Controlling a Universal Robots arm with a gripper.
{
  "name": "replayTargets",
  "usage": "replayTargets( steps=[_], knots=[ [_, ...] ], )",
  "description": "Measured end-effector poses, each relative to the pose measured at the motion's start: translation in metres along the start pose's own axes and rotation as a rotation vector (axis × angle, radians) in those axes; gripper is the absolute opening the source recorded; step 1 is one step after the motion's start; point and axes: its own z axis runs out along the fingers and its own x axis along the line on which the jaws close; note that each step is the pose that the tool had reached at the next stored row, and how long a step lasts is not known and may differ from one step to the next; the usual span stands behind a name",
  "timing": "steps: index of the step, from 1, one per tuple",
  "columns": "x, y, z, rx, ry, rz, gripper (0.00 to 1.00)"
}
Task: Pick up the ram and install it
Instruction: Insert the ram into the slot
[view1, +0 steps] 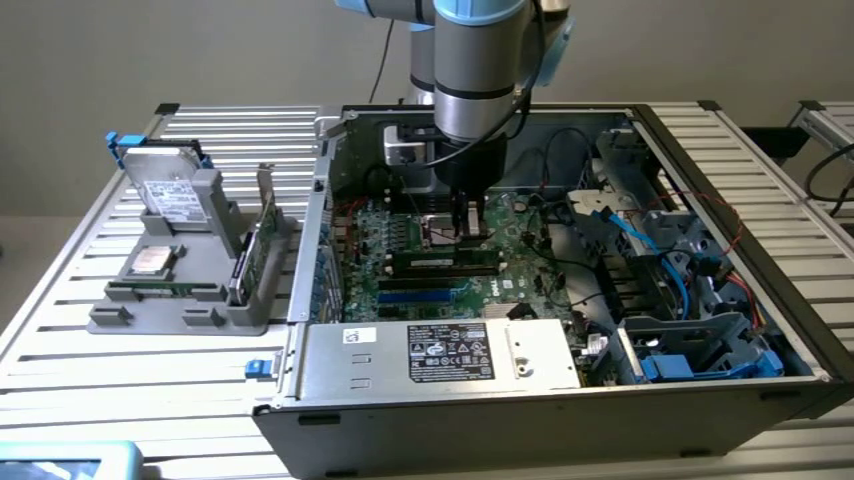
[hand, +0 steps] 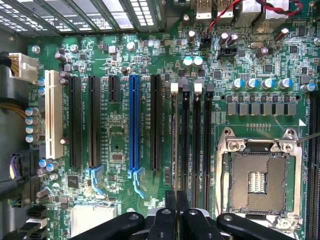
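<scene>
exterior view: high, well back, angled down over the near wall of the open computer case on the table. wrist view: close above, facing straight down. both share the green motherboard.

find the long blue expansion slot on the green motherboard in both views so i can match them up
Exterior view: the long blue expansion slot lies across the green motherboard, between the grey power supply box and the black gripper.
Wrist view: the same slot runs between two long black slots.
Shared landmark: the row of long black memory slots, with the gripper right at them in both.
</scene>
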Motion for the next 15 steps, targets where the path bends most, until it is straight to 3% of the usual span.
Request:
replayTargets(
  steps=[4, 15],
  knots=[
    [0.0, 0.0001, 0.0002, 0.0, 0.0041, 0.0, 0.12],
    [0.0, 0.0002, 0.0005, 0.0011, 0.0042, 0.0, 0.12]
  ],
)
